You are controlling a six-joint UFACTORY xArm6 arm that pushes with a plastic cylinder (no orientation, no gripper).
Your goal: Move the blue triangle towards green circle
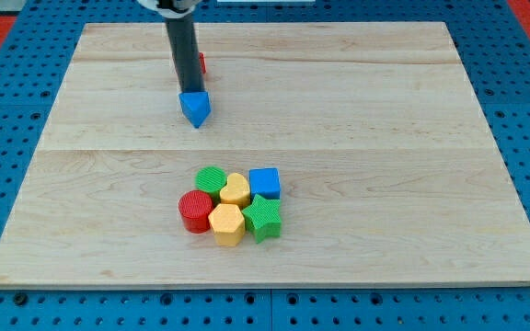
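The blue triangle (195, 108) lies on the wooden board in the view's upper left. My tip (190, 90) stands right behind it, touching its top edge; the dark rod rises from there out of the view's top. The green circle (212, 178) sits lower, near the board's middle, at the top left of a tight cluster of blocks. The blue triangle is well apart from the green circle, up and slightly to the left of it.
The cluster also holds a yellow heart (236, 189), a blue cube (265, 182), a red cylinder (194, 211), a yellow hexagon (226, 223) and a green star (263, 217). A red block (202, 62) is mostly hidden behind the rod. The wooden board (385, 138) lies on a blue pegboard.
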